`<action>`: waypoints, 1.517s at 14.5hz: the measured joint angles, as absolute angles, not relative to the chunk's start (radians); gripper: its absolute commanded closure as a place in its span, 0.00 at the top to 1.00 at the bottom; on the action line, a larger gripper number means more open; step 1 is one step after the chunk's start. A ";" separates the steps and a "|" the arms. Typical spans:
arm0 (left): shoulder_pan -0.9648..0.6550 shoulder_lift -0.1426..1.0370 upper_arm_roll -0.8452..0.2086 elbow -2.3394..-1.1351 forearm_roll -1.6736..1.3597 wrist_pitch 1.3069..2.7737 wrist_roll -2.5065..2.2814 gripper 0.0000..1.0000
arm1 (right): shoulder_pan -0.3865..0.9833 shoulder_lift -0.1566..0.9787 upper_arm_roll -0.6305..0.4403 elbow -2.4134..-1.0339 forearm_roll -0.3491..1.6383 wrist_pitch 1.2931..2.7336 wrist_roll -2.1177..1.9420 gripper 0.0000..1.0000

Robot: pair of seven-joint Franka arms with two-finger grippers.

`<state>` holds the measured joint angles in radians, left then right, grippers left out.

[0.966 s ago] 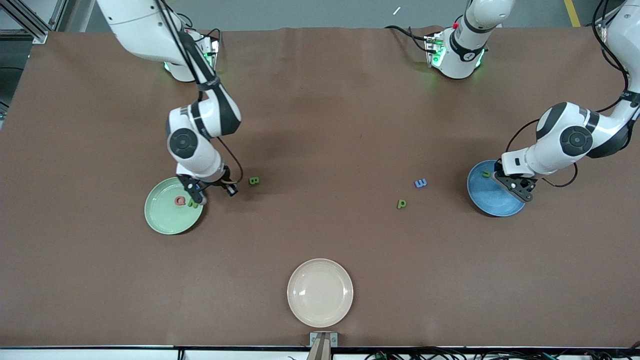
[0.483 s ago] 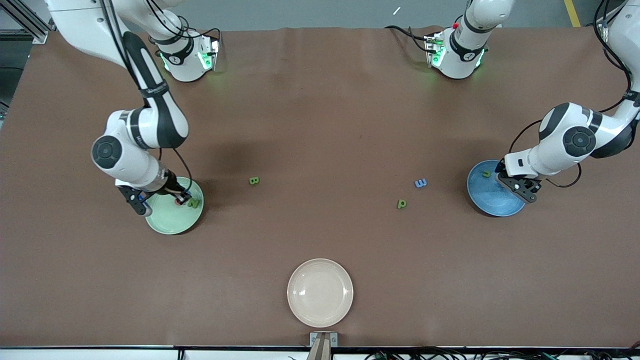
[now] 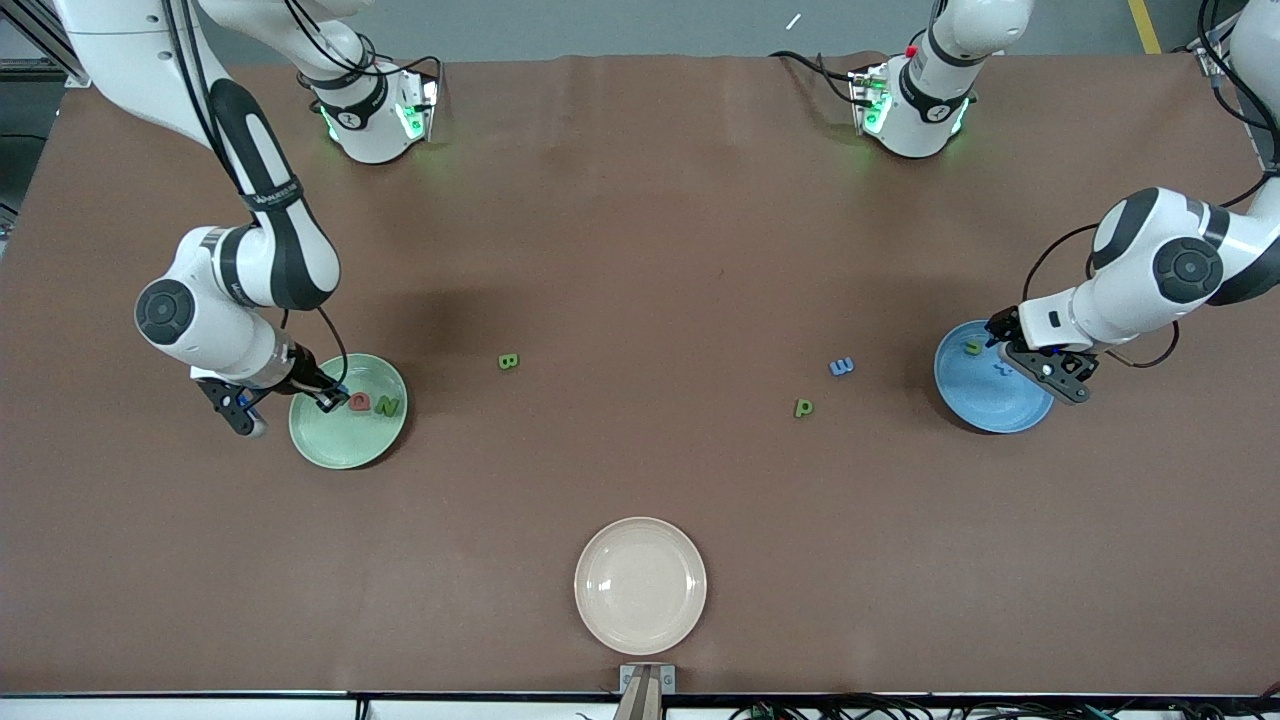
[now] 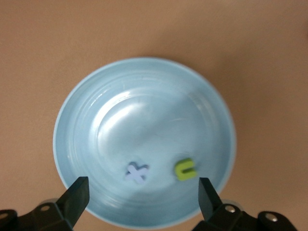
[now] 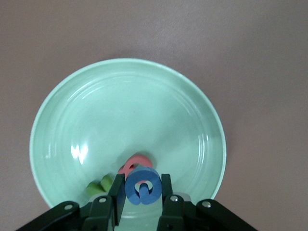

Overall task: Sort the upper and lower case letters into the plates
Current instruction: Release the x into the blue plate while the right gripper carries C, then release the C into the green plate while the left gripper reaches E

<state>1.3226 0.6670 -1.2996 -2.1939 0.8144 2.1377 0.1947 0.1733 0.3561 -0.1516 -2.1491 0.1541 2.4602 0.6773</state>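
Brown cloth covers the table (image 3: 640, 250), and from the front we see the right gripper (image 3: 285, 402) over the green plate (image 3: 340, 445), where the Q (image 3: 359, 402) and N (image 3: 387, 406) lie; the left gripper (image 3: 1035, 355) hangs over the blue plate (image 3: 985, 405), which holds the n (image 3: 973, 347) and x (image 3: 1003, 368). The B (image 3: 508, 361), m (image 3: 842, 366) and p (image 3: 803, 407) lie loose on the table between the plates, and a beige plate (image 3: 640, 585) sits nearest the camera. In the left wrist view the jaws stand wide and empty above the x (image 4: 136, 172) and n (image 4: 185, 169). In the right wrist view the jaws pinch the blue G (image 5: 142, 185) just above the Q (image 5: 134, 165). We judge the G's drop into the green plate is in hand: the right needs only to open, then fetch the B, while the left goes for the m or p.
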 measured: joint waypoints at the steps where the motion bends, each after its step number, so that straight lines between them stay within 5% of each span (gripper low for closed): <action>1: 1.324 0.667 -1.349 -2.178 0.806 2.092 0.160 1.00 | 0.166 0.366 -0.152 -2.151 0.154 2.473 0.668 0.01; 5: 1.294 0.663 -1.468 -2.159 0.798 2.023 0.083 1.00 | 0.161 0.403 -0.151 -2.156 0.154 2.508 0.659 0.02; 13: 0.978 0.663 -1.472 -2.100 0.771 1.999 0.092 1.00 | 0.160 0.417 -0.150 -2.157 0.154 2.515 0.659 0.04; 22: 0.826 0.663 -1.455 -2.118 0.833 2.000 0.141 1.00 | 0.146 0.420 -0.150 -2.168 0.154 2.512 0.659 0.04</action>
